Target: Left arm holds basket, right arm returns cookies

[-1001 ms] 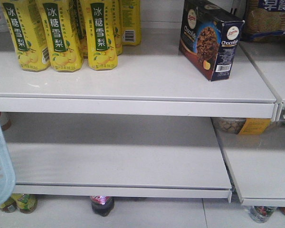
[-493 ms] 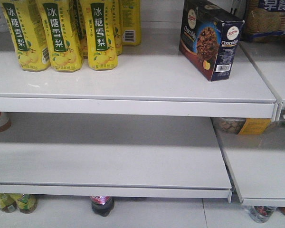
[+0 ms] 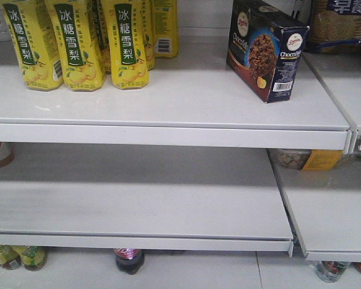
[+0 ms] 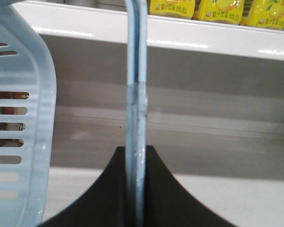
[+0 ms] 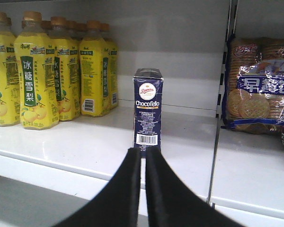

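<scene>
Standing upright just ahead of right gripper (image 5: 143, 150), fingers nearly together: cookies (image 5: 148, 109), unmoved. Left gripper (image 4: 135, 156) apparently clamped on basket (image 4: 23, 113) handle.

top shelf (image 3: 186, 99) | yellow drink bottles (image 3: 78, 45) left | cookies (image 3: 266, 48) upright, right

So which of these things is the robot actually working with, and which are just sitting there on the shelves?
Part of the job:
- cookie box, standing on the top shelf
- blue basket, its handle gripped by the left gripper
- right gripper, shut, empty, in front of the box

Just shelf stock:
- yellow drink bottles
- biscuit pack
- bottles on the bottom level
</scene>
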